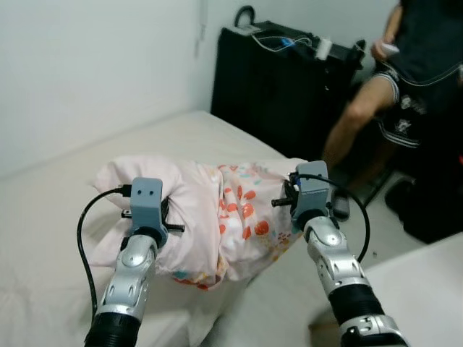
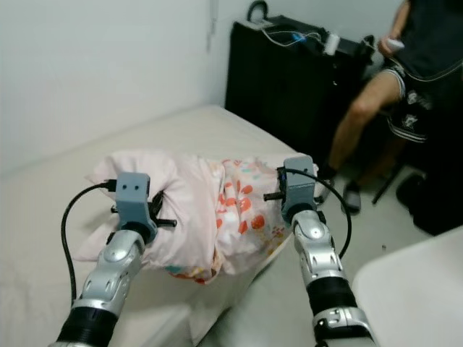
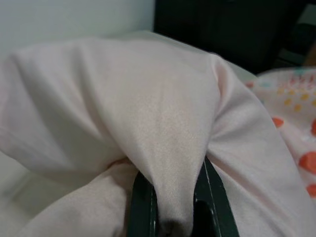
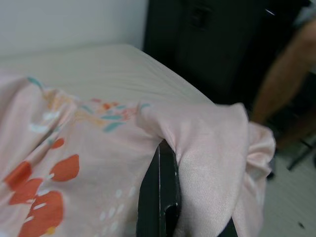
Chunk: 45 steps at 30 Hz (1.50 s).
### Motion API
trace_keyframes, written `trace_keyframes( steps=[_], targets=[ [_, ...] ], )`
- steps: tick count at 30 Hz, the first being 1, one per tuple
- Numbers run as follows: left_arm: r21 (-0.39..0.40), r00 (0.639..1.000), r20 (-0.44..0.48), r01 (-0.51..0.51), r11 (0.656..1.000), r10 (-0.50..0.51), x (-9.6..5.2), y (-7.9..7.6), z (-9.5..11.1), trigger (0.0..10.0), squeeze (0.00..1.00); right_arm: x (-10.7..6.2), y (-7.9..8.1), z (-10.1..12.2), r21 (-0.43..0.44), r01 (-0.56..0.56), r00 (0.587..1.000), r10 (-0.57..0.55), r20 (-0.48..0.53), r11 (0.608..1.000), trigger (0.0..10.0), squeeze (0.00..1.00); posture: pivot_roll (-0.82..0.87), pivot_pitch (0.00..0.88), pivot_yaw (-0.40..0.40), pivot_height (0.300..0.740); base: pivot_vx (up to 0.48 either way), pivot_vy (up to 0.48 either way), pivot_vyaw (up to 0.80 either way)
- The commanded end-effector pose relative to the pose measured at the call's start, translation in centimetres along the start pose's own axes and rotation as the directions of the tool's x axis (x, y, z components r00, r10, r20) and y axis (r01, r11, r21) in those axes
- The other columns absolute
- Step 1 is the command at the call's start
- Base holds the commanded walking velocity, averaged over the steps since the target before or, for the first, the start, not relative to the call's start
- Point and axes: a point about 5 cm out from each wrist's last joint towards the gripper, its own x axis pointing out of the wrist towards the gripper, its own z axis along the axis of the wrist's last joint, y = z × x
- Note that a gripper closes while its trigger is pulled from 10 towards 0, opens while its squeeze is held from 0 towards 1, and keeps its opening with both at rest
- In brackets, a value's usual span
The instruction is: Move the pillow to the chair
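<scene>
Pink cotton with an orange flower print bunches up between our two hands: the pillow (image 1: 217,217) is gripped at both ends and seems raised a little off the bed (image 1: 51,217), sagging in the middle. Our left hand (image 3: 173,217) has its black fingers pinched tight on a fold of plain pink cloth at the pillow's end nearer the white wall (image 1: 87,65). Our right hand (image 4: 190,217) is likewise clamped on the pillow's far corner, the one toward the seated person (image 1: 405,79). So the pickup looks done, we judge. What remains is carrying the pillow away from the bed and setting it down on the chair.
</scene>
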Motion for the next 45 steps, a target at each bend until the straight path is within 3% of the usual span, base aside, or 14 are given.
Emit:
trace_keyframes(
  steps=[1,9,25,34,39,45],
  targets=[
    [-0.020,0.998,0.051,0.041,0.999,-0.040,0.4,-1.3,1.2,10.0,0.00,0.2,0.1,1.1,-0.008,-0.012,0.999,0.012,0.046,1.000,10.0,0.00,-0.07,0.000,-0.092,0.740,0.000,0.000,-0.80],
    [-0.026,0.998,0.051,0.037,0.999,-0.036,0.5,-1.3,1.3,10.0,0.00,0.2,0.1,1.0,-0.075,-0.012,0.999,0.015,0.042,0.997,10.0,0.00,-0.07,0.000,-0.093,0.740,0.000,0.000,-0.80],
    [-0.014,0.998,0.033,0.048,0.999,-0.048,0.5,-1.5,1.1,10.0,0.00,0.2,0.5,0.4,-0.058,-0.019,1.000,0.020,0.013,0.998,10.0,0.00,-0.07,0.000,-0.082,0.740,0.000,0.000,-0.80],
    [0.030,0.995,0.031,0.092,0.995,-0.093,0.6,-1.8,1.3,10.0,0.00,0.1,0.4,0.0,-0.034,0.010,1.000,-0.010,0.011,0.999,10.0,0.00,-0.04,0.000,-0.026,0.740,0.000,0.000,-0.80],
    [0.075,0.986,0.010,0.165,0.983,-0.166,0.9,-2.1,1.3,10.0,0.00,0.0,0.2,-0.1,-0.011,0.056,0.998,-0.055,0.017,0.998,10.0,0.00,-0.05,0.000,0.048,0.740,0.000,0.000,-0.80],
    [0.082,0.982,0.005,0.186,0.979,-0.187,1.1,-2.5,1.3,10.0,0.00,-0.2,-0.1,0.0,-0.015,0.064,0.998,-0.064,0.024,0.998,10.0,0.00,-0.06,0.000,0.054,0.740,0.000,0.000,-0.80]
  ],
)
